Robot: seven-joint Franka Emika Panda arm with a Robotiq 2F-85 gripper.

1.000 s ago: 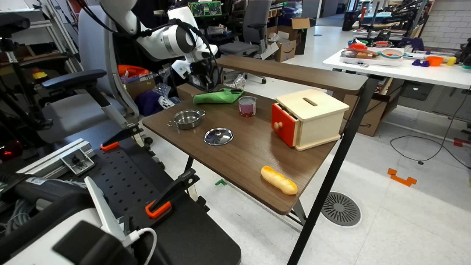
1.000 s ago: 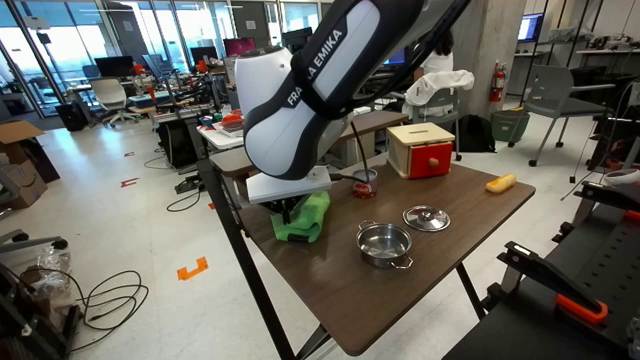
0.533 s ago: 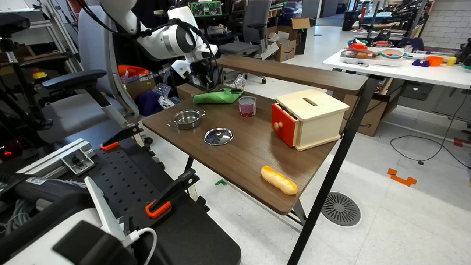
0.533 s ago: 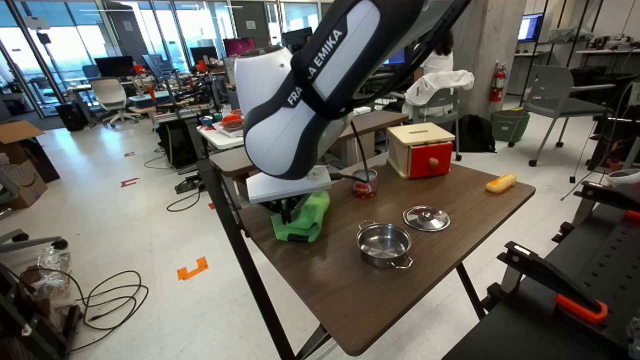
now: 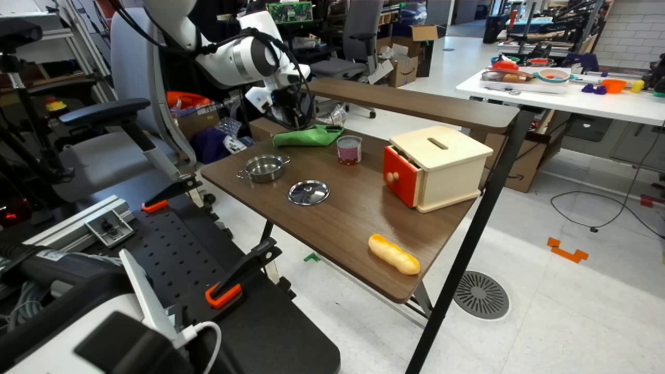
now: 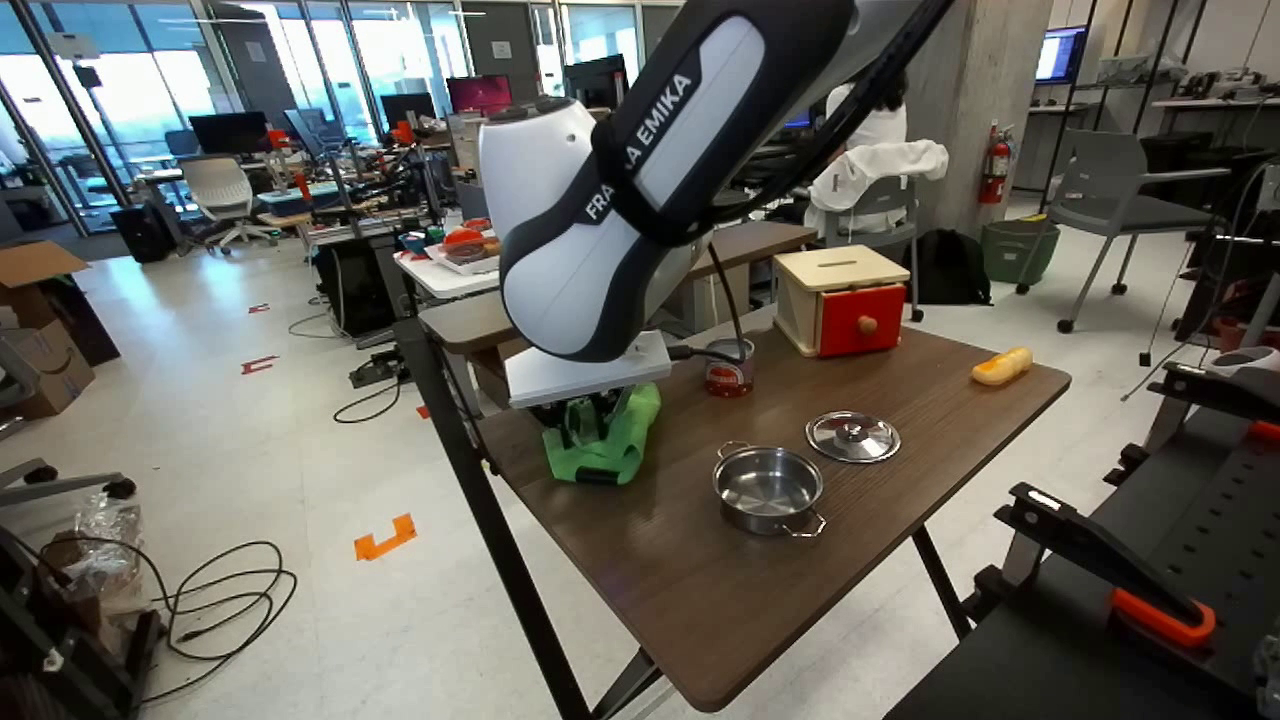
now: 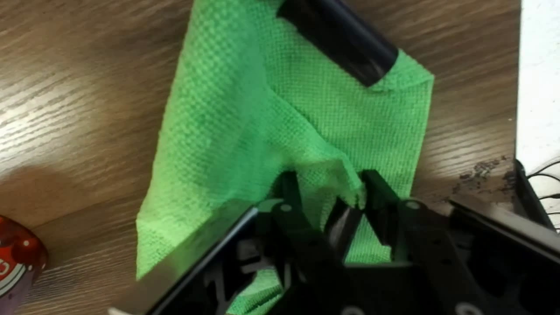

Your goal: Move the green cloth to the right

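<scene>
The green cloth [image 5: 306,137] lies crumpled at one end of the brown table; it also shows in an exterior view [image 6: 638,408]. In the wrist view the cloth [image 7: 210,131] fills the middle, with black strips on it. My gripper [image 7: 329,179] is down at the cloth, its fingers part way apart on either side of a raised, bunched fold. The fold touches the right fingertip; whether both fingers squeeze it is unclear. In the exterior views the gripper [image 6: 585,430] reaches the cloth, its fingertips partly hidden [image 5: 291,115].
A can [image 5: 349,150] stands close beside the cloth. A metal pot [image 5: 265,169], a pot lid [image 5: 308,192], a wooden box with a red drawer [image 5: 439,166] and a toy bread [image 5: 394,254] are on the table [image 5: 332,234]. A raised shelf [image 5: 410,104] runs along one side.
The arm and gripper have shifted slightly right and a little down in both exterior views in the last half second. More green shows around the fingers. The cloth's outline stays in place.
</scene>
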